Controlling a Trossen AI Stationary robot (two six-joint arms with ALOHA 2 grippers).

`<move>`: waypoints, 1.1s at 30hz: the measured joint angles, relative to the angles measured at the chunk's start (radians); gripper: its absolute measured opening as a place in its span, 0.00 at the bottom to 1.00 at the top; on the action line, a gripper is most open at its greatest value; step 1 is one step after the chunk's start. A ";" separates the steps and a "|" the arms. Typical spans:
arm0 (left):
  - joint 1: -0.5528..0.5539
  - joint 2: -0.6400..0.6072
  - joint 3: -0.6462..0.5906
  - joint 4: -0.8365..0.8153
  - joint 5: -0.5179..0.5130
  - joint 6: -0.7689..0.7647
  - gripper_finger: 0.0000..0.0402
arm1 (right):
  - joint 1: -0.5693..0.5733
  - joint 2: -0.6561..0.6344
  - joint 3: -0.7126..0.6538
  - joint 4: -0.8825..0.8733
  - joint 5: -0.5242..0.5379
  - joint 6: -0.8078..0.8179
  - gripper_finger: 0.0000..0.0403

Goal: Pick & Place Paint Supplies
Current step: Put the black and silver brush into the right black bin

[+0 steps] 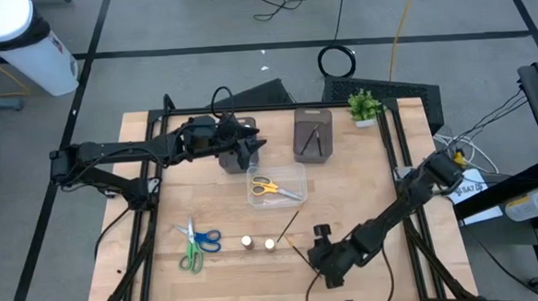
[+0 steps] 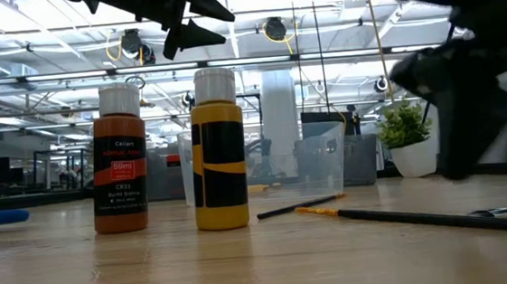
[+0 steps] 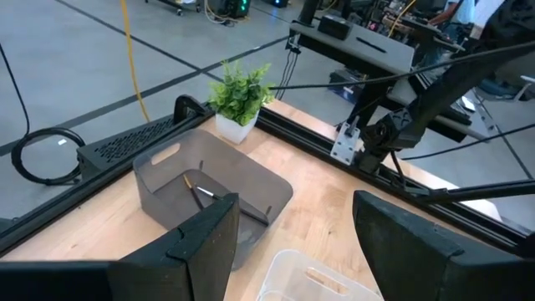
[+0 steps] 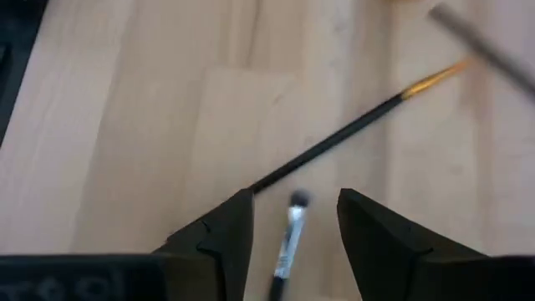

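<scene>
Right wrist view put us closest to the work: the right gripper (image 4: 288,221) hung low over the wooden table (image 4: 125,125), its two dark fingers parted with a gap between them, and we saw nothing clamped in it. A thin dark brush (image 4: 288,242) with a pale ferrule lay in that gap, and a second brush (image 4: 351,130) with a gold ferrule ran slantwise just beyond the fingertips.

From above, this gripper sat at the table's near edge. Slightly farther in stood two small paint bottles (image 1: 258,243), side by side, with green and blue scissors (image 1: 196,242) off to their left. Farther still, a clear plastic box (image 1: 293,172) held yellow-handled scissors (image 1: 269,187).

At the far side, the left gripper (image 1: 250,147) hovered well above the table near a dark grey tray (image 1: 312,134) that already held a brush; its fingers stood wide apart and empty. A small potted plant (image 1: 365,105) sat in the far corner.

We judged that the step in hand was picking up a brush with the right gripper. The next move seemed to call for lowering the fingers squarely astride the thin handle, then closing without rolling it away.
</scene>
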 joint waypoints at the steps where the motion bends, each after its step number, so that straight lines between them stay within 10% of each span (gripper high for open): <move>1: -0.002 0.000 0.000 0.000 0.000 0.000 0.61 | 0.000 0.009 0.000 -0.001 -0.016 0.005 0.39; 33: -0.020 0.000 0.000 0.003 -0.001 0.031 0.61 | -0.048 0.024 -0.096 -0.023 -0.037 0.004 0.01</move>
